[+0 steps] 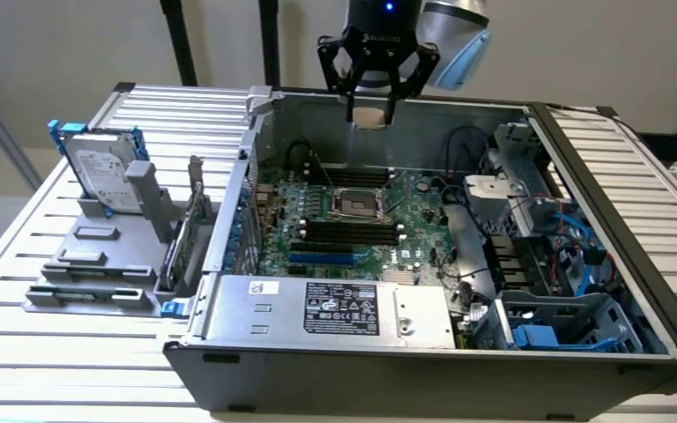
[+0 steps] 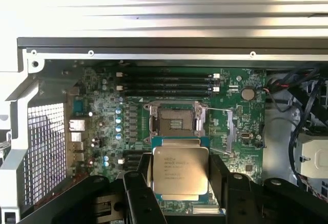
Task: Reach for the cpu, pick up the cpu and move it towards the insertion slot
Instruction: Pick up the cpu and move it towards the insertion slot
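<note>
The cpu [image 2: 180, 168], a flat square chip with a silver top and printed text, sits between the black fingers [image 2: 139, 185] of my gripper [image 2: 179, 180], which is shut on it. In the exterior view the gripper [image 1: 373, 119] hangs above the rear of the open computer case, with the pale cpu [image 1: 370, 115] at its tips. The insertion slot [image 2: 174, 121], a square socket with a shiny metal frame and dark centre, lies open on the green motherboard just beyond the held chip. From outside, the slot [image 1: 356, 204] is below the gripper, well apart from it.
Black memory slots [image 1: 351, 231] run beside the socket. A grey power supply [image 1: 332, 308] fills the case's front. Cables and blue drive bays [image 1: 556, 264] crowd the exterior view's right. A hard drive with blue rails [image 1: 106, 172] stands in a grey fixture [image 1: 98, 264] outside the case.
</note>
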You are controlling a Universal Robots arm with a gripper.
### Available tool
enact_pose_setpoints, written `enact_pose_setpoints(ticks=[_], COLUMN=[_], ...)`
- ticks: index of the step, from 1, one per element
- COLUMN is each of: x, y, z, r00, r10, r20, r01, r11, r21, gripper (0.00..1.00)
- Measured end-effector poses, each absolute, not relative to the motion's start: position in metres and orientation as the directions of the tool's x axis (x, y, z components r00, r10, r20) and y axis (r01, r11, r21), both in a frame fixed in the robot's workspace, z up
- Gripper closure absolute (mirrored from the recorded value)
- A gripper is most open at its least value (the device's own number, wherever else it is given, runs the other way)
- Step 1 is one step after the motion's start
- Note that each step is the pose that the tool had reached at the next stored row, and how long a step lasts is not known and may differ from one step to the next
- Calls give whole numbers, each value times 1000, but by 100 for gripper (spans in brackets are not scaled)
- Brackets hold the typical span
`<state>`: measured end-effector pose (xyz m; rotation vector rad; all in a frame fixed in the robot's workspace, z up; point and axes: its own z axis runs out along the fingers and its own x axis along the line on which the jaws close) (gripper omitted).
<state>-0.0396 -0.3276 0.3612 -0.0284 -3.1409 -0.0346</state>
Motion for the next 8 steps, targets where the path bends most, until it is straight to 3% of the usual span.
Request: enact_pose_setpoints(ticks=[8], x=[-40], y=[-328], z=[361], r00=[-1000], r10=[18], r20=[1], r01=[18], r11=[1000], r21=[22], gripper=[45])
